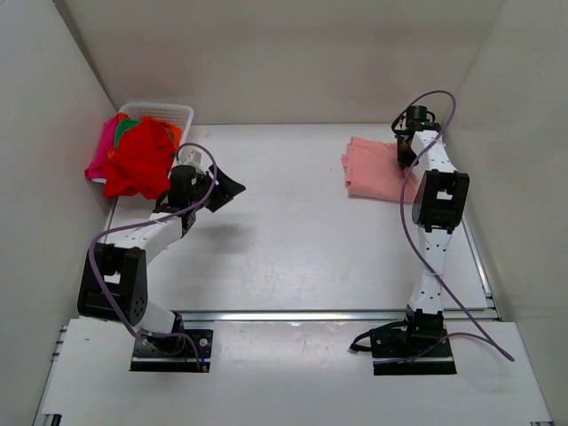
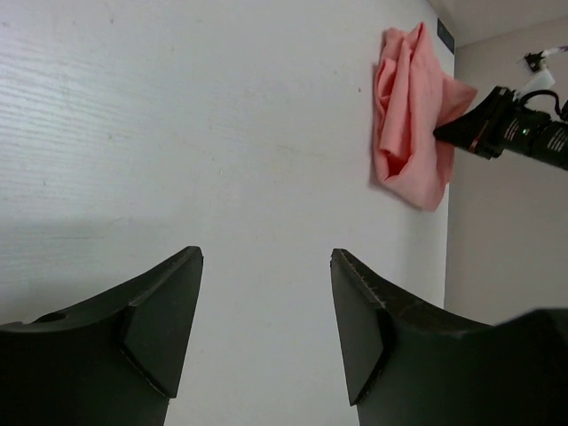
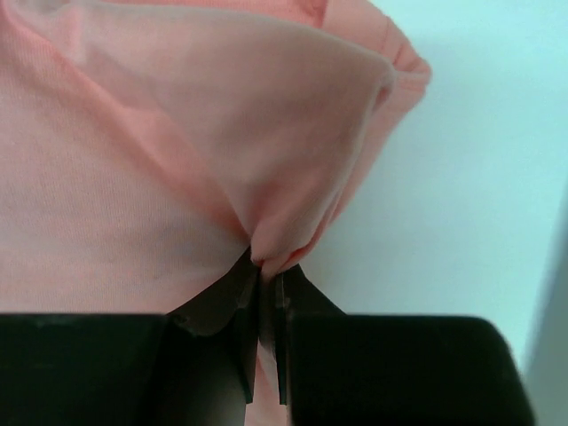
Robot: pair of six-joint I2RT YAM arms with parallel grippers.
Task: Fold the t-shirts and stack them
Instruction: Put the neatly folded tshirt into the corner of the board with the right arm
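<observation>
right gripper point(image 3: 264, 273) fingers pressed together, pinching soft salmon-pink t-shirt point(image 3: 133, 177), knit fold bunched above tips. left gripper point(image 2: 266, 257) dark wedge fingers spread, matte white table point(image 2: 177, 133) between.

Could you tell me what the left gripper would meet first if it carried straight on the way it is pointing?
Probably only the bare white tabletop: the open left gripper faces it, and the folded salmon-pink cloth t-shirt lies off to the side of that line. Depth is unclear.

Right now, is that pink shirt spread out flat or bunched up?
Neither. The salmon-pink shirt lies folded in a compact rectangle, and the right claw pinches a tuck of its cloth.
</observation>
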